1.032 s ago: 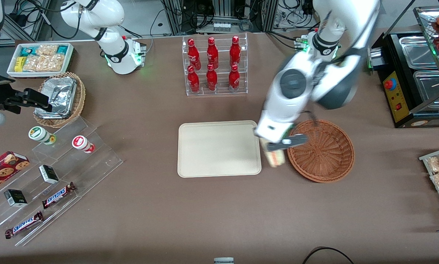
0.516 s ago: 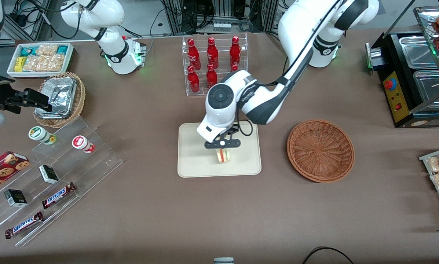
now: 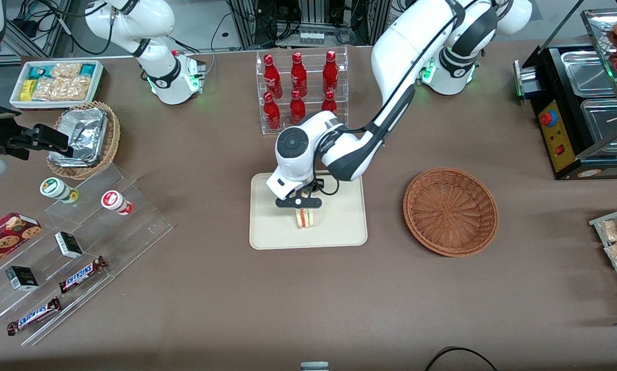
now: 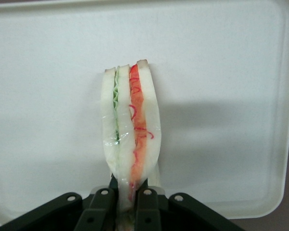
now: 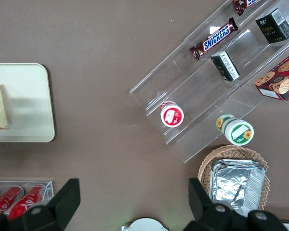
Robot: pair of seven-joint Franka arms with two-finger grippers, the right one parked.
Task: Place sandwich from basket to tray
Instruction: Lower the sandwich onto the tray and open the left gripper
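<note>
Gripper (image 3: 299, 205) low over the tray (image 3: 272, 226), jaws closed narrow on one end of the sandwich (image 3: 305, 218). Sandwich held upright on edge, near the middle of the tray, slightly toward its front edge. Basket (image 3: 450, 211) beside the tray, toward the working arm's end of the table.

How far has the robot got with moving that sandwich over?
Nearly done. The basket holds nothing, so the pickup and carry are finished. The sandwich is over the tray, clamped in the left arm's end effector. Whether it touches the tray yet is unclear. What is left is to let go and lift away.
</note>
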